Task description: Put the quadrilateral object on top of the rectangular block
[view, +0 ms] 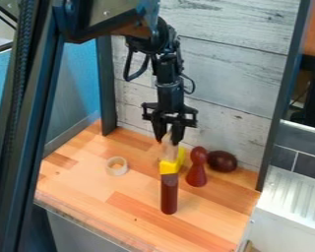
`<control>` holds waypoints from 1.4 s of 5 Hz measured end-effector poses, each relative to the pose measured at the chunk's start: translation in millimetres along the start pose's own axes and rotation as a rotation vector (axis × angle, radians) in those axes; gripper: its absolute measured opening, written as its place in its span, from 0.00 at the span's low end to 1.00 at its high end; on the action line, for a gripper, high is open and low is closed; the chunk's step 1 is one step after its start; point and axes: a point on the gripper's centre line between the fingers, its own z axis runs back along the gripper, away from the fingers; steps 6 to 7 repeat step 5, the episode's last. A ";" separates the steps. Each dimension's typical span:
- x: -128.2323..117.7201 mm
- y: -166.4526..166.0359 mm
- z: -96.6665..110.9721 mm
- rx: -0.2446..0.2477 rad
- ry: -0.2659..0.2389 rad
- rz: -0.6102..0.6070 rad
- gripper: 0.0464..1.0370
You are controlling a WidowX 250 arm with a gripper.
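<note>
Near the middle of the wooden worktop [130, 216], in front of the whitewashed plank wall [236, 74], the black two-finger tool [168, 135] hangs pointing down, its fingers closed on a pale, narrow wooden piece [169, 150] that reaches down towards a bright yellow block [169, 168]. Directly below the yellow block in the camera's view is a long, dark red-brown rectangular block [169, 194]; whether it stands on end or lies with its length towards the camera, I cannot tell. The task's quadrilateral object is most likely either the pale piece in the tool or the yellow block, and the shapes alone do not settle which. Nor can I tell whether the yellow block rests on the dark one or just behind it. To the right sit a dark red, pin-shaped piece [197, 168] with a rounded head and, beside it, a dark brown egg-shaped thing [222, 161]; a pale ring [116, 166] lies apart on the left. The step in hand looks like placing: lining up over the stack, or settling a piece on it. The next move calls for a careful check of alignment, a gentle lowering if there is still a gap, and a release straight upwards, since a sideways nudge could topple the narrow pieces.
</note>
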 end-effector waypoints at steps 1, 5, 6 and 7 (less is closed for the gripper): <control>-1.0 -1.2 -1.4 -0.008 0.003 -0.016 0.84; -12.2 4.1 54.1 -0.057 -0.145 -0.020 0.96; -12.2 4.1 54.1 -0.057 -0.145 -0.020 0.96; -12.2 4.1 54.1 -0.057 -0.145 -0.020 0.96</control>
